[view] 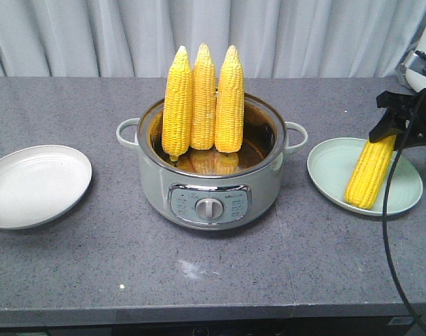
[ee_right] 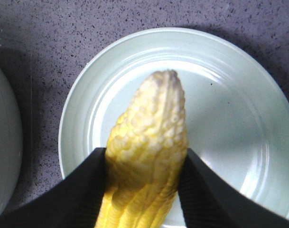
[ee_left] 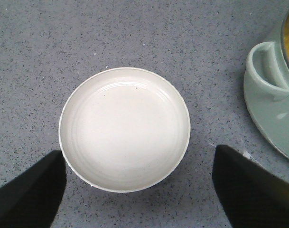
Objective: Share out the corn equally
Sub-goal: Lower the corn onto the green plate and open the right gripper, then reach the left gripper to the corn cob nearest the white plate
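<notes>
Three corn cobs [view: 203, 98] stand upright, tips up, in the pale green electric pot [view: 209, 189] at the table's middle. A fourth cob [view: 370, 175] leans steeply over the green plate [view: 331, 168] on the right, and its thick lower end seems to touch the plate. My right gripper [ee_right: 145, 156] is shut on this cob's upper part, one finger on each side. The left gripper [ee_left: 139, 154] hangs open above the white plate [ee_left: 124, 128], which holds nothing, and its black fingers [ee_left: 30, 190] straddle the plate.
The pot's side handle [ee_left: 267, 71] is close to the right of the white plate [view: 34, 183]. A black cable [view: 387, 210] hangs from the right arm in front of the green plate. Grey curtains close off the back.
</notes>
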Controlling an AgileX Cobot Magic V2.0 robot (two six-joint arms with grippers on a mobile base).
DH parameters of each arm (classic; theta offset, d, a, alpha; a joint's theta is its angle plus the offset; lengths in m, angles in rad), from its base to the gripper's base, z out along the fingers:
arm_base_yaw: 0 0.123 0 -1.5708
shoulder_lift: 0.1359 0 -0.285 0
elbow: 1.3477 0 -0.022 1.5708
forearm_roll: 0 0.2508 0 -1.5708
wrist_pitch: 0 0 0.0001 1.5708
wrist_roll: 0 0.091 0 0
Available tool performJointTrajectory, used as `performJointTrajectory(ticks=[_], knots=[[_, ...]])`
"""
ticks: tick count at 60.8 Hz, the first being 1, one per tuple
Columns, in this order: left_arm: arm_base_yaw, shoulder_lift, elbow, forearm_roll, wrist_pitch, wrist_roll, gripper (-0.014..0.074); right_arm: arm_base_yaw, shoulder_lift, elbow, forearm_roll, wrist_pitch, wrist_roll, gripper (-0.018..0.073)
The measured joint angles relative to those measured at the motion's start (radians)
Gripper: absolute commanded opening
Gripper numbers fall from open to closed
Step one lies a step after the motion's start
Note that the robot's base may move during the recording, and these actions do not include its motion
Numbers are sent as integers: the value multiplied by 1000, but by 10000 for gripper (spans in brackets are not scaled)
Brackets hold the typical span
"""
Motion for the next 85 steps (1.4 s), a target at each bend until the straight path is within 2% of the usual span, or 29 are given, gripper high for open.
performJointTrajectory(ticks=[7, 15, 32, 40, 50, 58, 71, 80, 85], knots=[[0, 0, 0, 0, 0, 0, 593, 0, 0, 0, -5, 0, 1, 570], [0, 0, 0, 1, 0, 0, 593, 0, 0, 0, -9, 0, 0, 641], [0, 0, 0, 1, 0, 0, 593, 0, -31, 0, 11, 0, -64, 612], [0, 0, 0, 1, 0, 0, 593, 0, -112, 0, 67, 0, -120, 596], [0, 0, 0, 1, 0, 0, 593, 0, -253, 19, 90, 3, -168, 590], [0, 0, 0, 1, -1, 0, 593, 0, -415, 152, 106, -63, -238, 590], [0, 0, 0, 1, -8, 0, 593, 0, -682, 454, 154, -255, -386, 590], [0, 0, 0, -9, -35, 7, 593, 0, -763, 525, 172, -319, -436, 590], [0, 0, 0, -62, -86, 55, 593, 0, -773, 528, 177, -327, -439, 590]])
